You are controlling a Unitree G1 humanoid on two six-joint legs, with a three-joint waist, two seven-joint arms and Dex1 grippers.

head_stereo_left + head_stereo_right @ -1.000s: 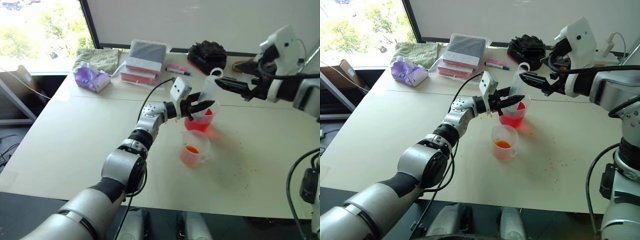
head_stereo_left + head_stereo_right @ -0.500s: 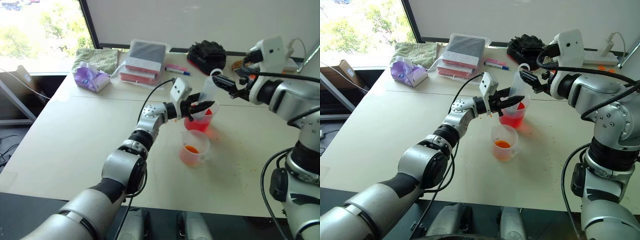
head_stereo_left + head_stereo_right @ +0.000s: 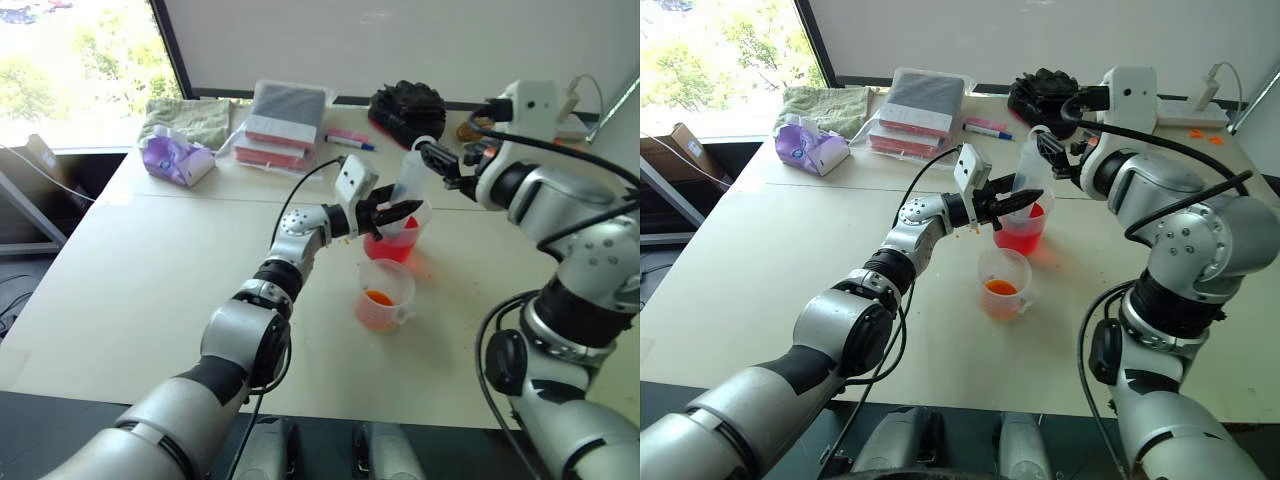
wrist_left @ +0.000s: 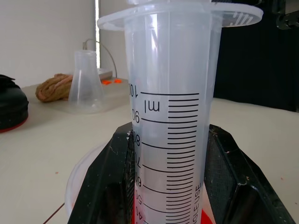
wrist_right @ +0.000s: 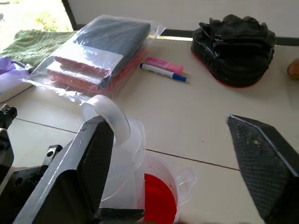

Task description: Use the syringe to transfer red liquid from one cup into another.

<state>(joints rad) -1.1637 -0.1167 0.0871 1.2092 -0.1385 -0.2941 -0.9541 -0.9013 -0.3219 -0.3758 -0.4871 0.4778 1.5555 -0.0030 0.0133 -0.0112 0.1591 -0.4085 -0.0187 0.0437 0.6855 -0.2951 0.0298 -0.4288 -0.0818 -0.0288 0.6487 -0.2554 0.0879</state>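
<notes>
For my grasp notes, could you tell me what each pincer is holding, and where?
The left pincer clamps the syringe by its barrel. The right pincer, open beside the plunger ring, holds nothing.

Syringe (image 4: pixel 170 116) barrel upright betw. black pincer fingers (image 4: pixel 105 186), ml marks upside-down.
</notes>
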